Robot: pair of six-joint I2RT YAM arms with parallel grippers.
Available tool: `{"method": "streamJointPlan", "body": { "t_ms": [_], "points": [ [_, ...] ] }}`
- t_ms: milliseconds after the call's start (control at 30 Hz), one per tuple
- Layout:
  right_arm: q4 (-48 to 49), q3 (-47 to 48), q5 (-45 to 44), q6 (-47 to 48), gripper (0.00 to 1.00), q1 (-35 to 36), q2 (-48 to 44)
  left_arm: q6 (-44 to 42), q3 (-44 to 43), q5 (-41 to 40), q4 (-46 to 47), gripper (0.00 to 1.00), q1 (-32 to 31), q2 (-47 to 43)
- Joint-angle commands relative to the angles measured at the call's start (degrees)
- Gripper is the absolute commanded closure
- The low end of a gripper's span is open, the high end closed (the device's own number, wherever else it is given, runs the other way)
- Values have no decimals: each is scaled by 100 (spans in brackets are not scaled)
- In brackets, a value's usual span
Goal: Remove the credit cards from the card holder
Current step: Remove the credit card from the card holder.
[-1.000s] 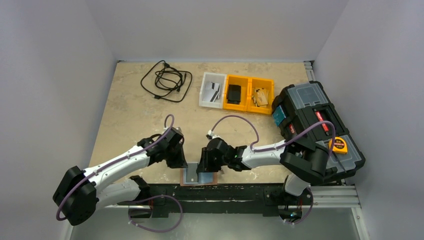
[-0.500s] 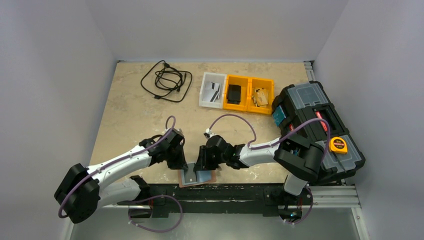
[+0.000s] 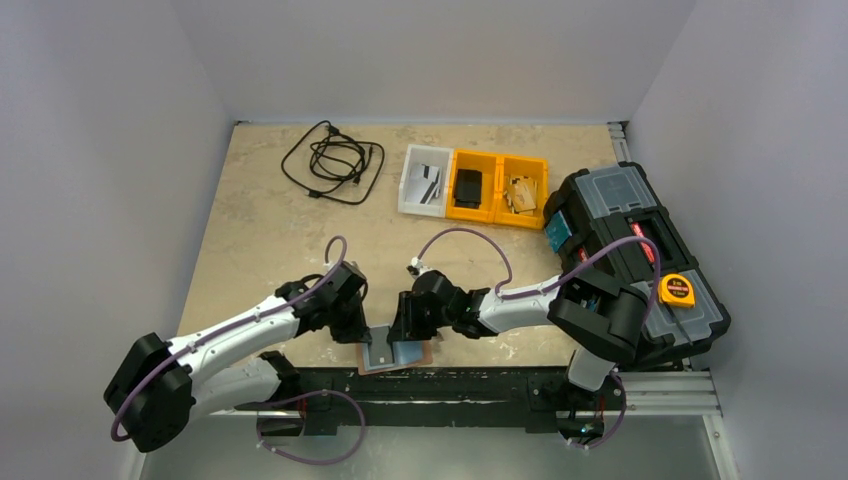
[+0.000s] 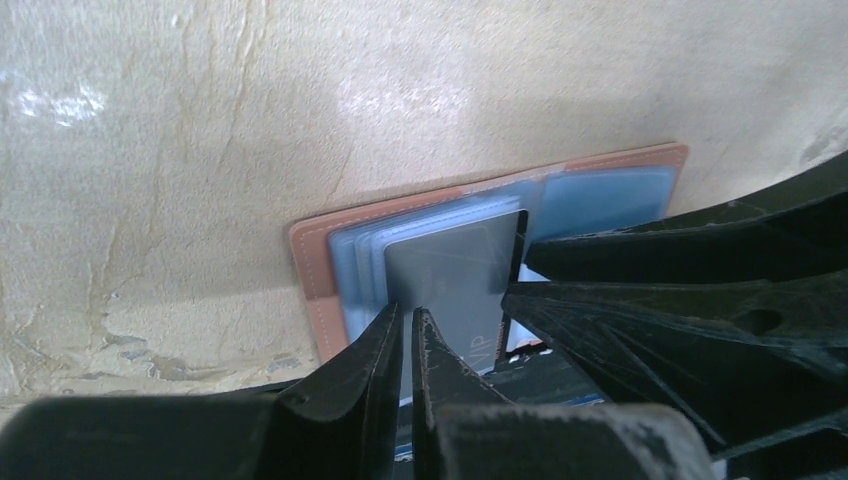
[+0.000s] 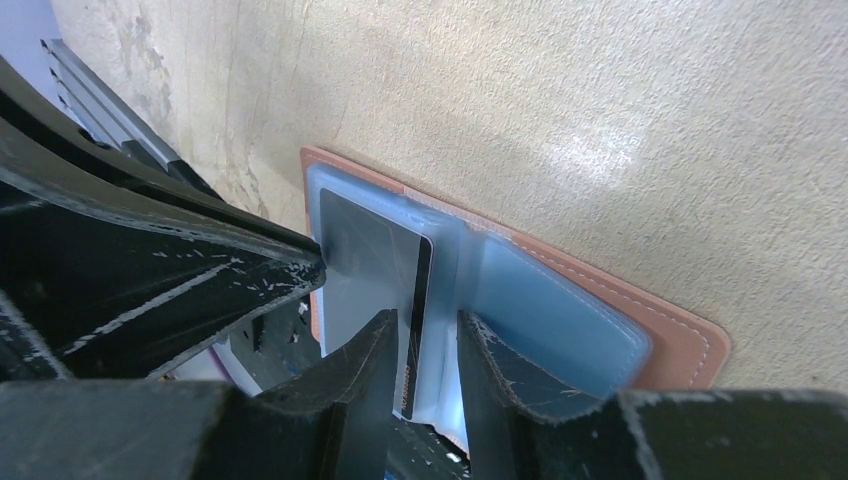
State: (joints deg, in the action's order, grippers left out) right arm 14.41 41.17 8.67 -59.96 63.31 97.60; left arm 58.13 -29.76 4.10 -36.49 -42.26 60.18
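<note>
The reddish-brown card holder (image 3: 425, 353) lies open at the table's near edge, with blue plastic sleeves inside; it also shows in the left wrist view (image 4: 310, 270) and the right wrist view (image 5: 680, 345). A grey-silver card (image 4: 450, 265) sticks partly out of a sleeve and also shows in the right wrist view (image 5: 365, 255). A light blue panel (image 5: 550, 300) fills the other half; I cannot tell card from sleeve. My left gripper (image 4: 408, 318) is shut, its tip pressing on the grey card. My right gripper (image 5: 428, 335) is slightly open, its jaws straddling the grey card's dark edge.
A coiled black cable (image 3: 333, 160) lies at the back left. A white tray (image 3: 425, 180) and yellow trays (image 3: 497, 187) stand at the back. A black toolbox (image 3: 630, 250) with a yellow tape measure (image 3: 676, 290) sits on the right. The metal rail (image 3: 660, 385) borders the holder.
My right gripper has shifted a little left over the holder. My left arm has shifted slightly. The holder has turned slightly.
</note>
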Motion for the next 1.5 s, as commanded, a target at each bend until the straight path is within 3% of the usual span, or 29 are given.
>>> {"method": "streamJointPlan", "body": {
  "t_ms": [0,467,633,933,1233,1467],
  "points": [
    [-377,30,-207,261,70,-12,32,226,157,-76,119,92,-102,10],
    [-165,-45,-41,238,70,-12,43,485,212,-88,468,93,-300,443],
    [194,-322,229,122,70,-33,-89,619,243,-233,339,100,-304,548],
    [1643,-1146,895,-342,70,-343,-274,851,342,-394,130,100,-302,563],
    [2432,-1359,1171,-682,72,-363,-126,878,354,-386,194,100,-306,554],
    [3074,-1588,1207,-1023,80,-372,52,875,400,-358,243,100,-302,511]
  ]
}}
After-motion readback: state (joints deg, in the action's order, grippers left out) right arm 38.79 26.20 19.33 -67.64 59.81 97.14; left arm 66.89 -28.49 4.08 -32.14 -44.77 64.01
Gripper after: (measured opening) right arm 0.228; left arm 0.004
